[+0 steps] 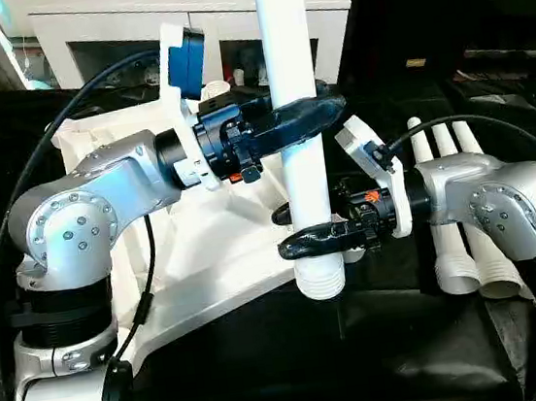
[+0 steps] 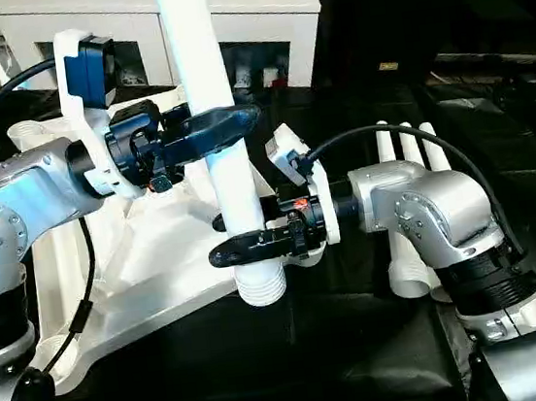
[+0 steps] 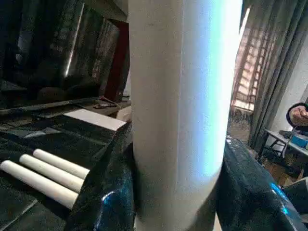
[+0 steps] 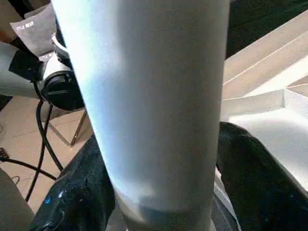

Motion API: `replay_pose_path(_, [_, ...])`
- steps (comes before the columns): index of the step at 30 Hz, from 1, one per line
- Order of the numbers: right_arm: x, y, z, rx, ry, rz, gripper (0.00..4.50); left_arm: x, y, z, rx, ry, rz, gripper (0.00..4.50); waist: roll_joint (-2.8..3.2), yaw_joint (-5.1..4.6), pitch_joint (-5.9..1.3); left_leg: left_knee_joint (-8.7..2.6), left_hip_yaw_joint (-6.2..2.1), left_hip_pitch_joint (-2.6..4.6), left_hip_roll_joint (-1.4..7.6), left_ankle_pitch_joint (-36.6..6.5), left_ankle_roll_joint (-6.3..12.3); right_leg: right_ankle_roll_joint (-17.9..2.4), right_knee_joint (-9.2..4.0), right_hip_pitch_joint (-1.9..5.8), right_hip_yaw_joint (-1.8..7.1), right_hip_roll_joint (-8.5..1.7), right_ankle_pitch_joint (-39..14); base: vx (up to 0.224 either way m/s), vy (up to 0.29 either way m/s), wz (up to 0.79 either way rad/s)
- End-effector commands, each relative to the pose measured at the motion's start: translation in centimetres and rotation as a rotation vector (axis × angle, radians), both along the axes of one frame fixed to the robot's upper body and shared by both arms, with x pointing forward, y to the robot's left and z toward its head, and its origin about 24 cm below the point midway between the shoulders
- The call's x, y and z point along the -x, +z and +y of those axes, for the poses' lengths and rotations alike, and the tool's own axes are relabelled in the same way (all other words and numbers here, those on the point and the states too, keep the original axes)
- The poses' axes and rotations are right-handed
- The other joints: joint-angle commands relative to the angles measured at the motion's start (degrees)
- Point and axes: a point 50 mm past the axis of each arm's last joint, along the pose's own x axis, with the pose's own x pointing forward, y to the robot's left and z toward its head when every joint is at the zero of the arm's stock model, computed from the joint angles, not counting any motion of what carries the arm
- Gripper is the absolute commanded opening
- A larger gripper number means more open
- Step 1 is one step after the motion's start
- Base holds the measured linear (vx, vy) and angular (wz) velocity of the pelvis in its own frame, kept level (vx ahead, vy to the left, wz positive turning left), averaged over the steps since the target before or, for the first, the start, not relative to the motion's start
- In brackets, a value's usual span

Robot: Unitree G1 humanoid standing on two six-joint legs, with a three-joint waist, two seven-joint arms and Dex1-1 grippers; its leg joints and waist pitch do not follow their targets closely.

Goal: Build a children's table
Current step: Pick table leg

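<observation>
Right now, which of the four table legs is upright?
The leg gripped by both tools: left tool high, right tool near its threaded end. The other three legs lie side by side on the black cloth.

- A room fitted out for robot trials, seemingly a lab or office.
- A desk (image 1: 403, 340) draped in black cloth.
- A white sideboard (image 1: 129, 22) behind it.
- Grey curtains (image 3: 284, 72) by a window.
</observation>
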Motion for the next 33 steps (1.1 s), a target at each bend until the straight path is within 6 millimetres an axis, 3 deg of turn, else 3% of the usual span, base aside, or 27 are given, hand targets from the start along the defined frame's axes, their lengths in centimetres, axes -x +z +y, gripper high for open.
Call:
replay_pose_path(1, [0.0, -0.2, -0.5, 0.011, -0.023, 0.002, 2.71, 0.2, 0.6, -0.4, -0.008, -0.019, -0.033, 1.77, 0.22, 0.21, -4.30, -4.21, -1.87, 1.94, 4.59, -8.28, -1.58, -14.20, -3.85, 2.14, 2.08, -4.93, -3.31, 0.000, 0.000, 0.00])
replay_pose_path(3, [0.0, -0.2, -0.5, 0.010, -0.024, 0.006, 2.71, 0.2, 0.7, -0.4, -0.009, -0.020, -0.033, 1.77, 0.22, 0.20, -4.31, -4.21, -1.85, 1.98, 4.59, -8.53, -1.68, -14.18, -3.84, 2.12, 2.10, -4.91, -3.50, 0.000, 0.000, 0.00])
replay_pose_path(11, [0.1, -0.4, -0.4, 0.015, -0.016, 0.016, 2.01, 0.2, 0.8, -0.4, 0.001, -0.019, -0.030, 1.77, 0.21, 0.27, -4.36, -4.15, -1.85, 1.94, 4.59, -7.89, -1.53, -14.18, -3.78, 2.15, 2.11, -4.96, -2.77, 0.000, 0.000, 0.00])
replay_pose_path(16, [0.1, -0.5, -0.4, 0.013, -0.025, 0.017, 1.95, 0.1, 0.9, -0.4, 0.014, -0.001, -0.026, 1.77, 0.19, 0.28, -4.36, -4.20, -1.89, 1.94, 4.61, -8.38, -1.76, -14.11, -3.80, 2.19, 2.10, -4.98, -3.26, 0.000, 0.000, 0.00])
replay_pose_path(19, [0.0, -0.5, -0.5, -0.011, -0.048, 0.018, 1.94, 0.2, 1.2, -0.4, 0.060, -0.031, 0.015, 2.47, 0.16, 0.36, -4.38, -4.11, -1.86, 1.94, 4.54, -8.33, -1.72, -14.47, -3.78, 2.18, 2.07, -5.00, -3.11, 0.000, 0.000, 0.00])
replay_pose_path(24, [0.1, 0.1, -0.7, -0.087, -0.088, 0.020, 1.90, -0.7, 0.9, -0.2, 0.122, 0.027, 0.094, 2.81, 0.18, 0.52, -4.39, -4.04, -1.88, 1.87, 4.49, -8.30, -1.55, -14.85, -3.88, 2.24, 2.07, -5.04, -2.84, 0.000, 0.000, 0.00])
replay_pose_path(26, [0.3, 0.3, -0.8, -0.107, -0.096, 0.017, 1.89, -1.0, 0.8, -0.1, 0.141, 0.043, 0.120, 2.93, 0.50, 0.68, -4.44, -4.08, -1.97, 1.98, 4.49, -8.44, -1.56, -14.50, -3.85, 2.20, 2.04, -4.92, -2.95, 0.000, 0.000, 0.00])
replay_pose_path(27, [0.3, 0.3, -0.8, -0.109, -0.096, 0.016, 1.89, -1.0, 0.8, -0.1, 0.145, 0.044, 0.122, 2.93, 0.40, 0.71, -4.40, -4.14, -1.95, 1.92, 4.55, -8.45, -1.71, -14.30, -3.92, 2.20, 2.07, -4.93, -2.73, 0.000, 0.000, 0.00])
replay_pose_path(28, [0.5, 0.6, -0.9, -0.131, -0.103, 0.011, 1.87, -1.2, 0.8, 0.1, 0.190, 0.052, 0.141, 3.14, 0.78, 0.90, -4.39, -4.13, -1.89, 2.03, 4.50, -9.00, -1.95, -14.18, -3.99, 2.07, 2.07, -4.85, -2.64, 0.000, 0.000, 0.00])
replay_pose_path(30, [0.6, 0.8, -1.0, -0.147, -0.112, 0.001, 1.87, -1.7, 0.9, 0.2, 0.228, 0.092, 0.149, 3.29, 0.63, 1.25, -4.49, -4.11, -1.98, 2.09, 4.52, -9.18, -1.97, -14.24, -3.94, 2.17, 2.05, -4.89, -2.35, 0.000, 0.000, 0.00])
replay_pose_path(31, [0.7, 0.9, -1.0, -0.153, -0.116, -0.004, 1.86, -2.0, 0.8, 0.2, 0.238, 0.121, 0.155, 3.35, 0.94, 1.35, -4.43, -4.14, -2.04, 2.05, 4.54, -9.65, -2.05, -13.94, -4.10, 2.15, 2.11, -4.87, -2.35, 0.000, 0.000, 0.00])
replay_pose_path(33, [0.7, 1.1, -1.1, -0.160, -0.121, -0.010, 1.86, -2.2, 0.8, 0.3, 0.252, 0.143, 0.154, 3.46, 0.86, 1.49, -4.44, -4.26, -2.12, 1.99, 4.56, -9.83, -2.10, -13.48, -4.11, 2.24, 2.09, -4.97, -2.81, 0.000, 0.000, 0.00])
